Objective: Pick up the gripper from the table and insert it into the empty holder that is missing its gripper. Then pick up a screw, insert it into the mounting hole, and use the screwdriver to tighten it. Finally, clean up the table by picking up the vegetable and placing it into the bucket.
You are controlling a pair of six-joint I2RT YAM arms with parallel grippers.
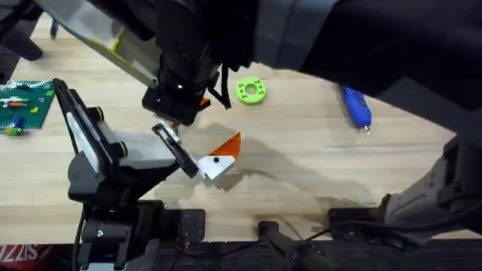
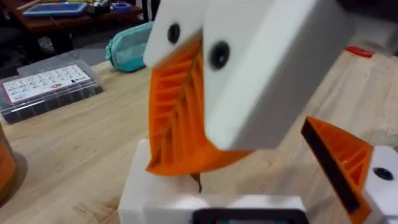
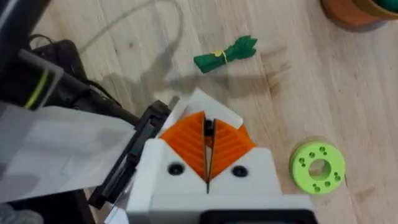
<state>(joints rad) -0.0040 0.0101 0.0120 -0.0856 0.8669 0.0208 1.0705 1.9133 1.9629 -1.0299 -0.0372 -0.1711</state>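
Two orange ribbed pads (image 3: 205, 146) of the right gripper (image 3: 208, 177) meet, jaws closed, a small screw held, just above the left gripper (image 1: 215, 159). The left jaws are open. Open tabletop (image 1: 301, 165) spreads toward the blue screwdriver (image 1: 356, 108), bit pointing toward the near edge, and green vegetable (image 3: 225, 54).

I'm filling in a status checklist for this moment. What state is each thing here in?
Left tool, open.
Right tool, shut, pads together.
Screwdriver, lying flat on the table, not held.
Vegetable, lying on the table, not in the bucket.
Green disc, lying flat, hole facing up.
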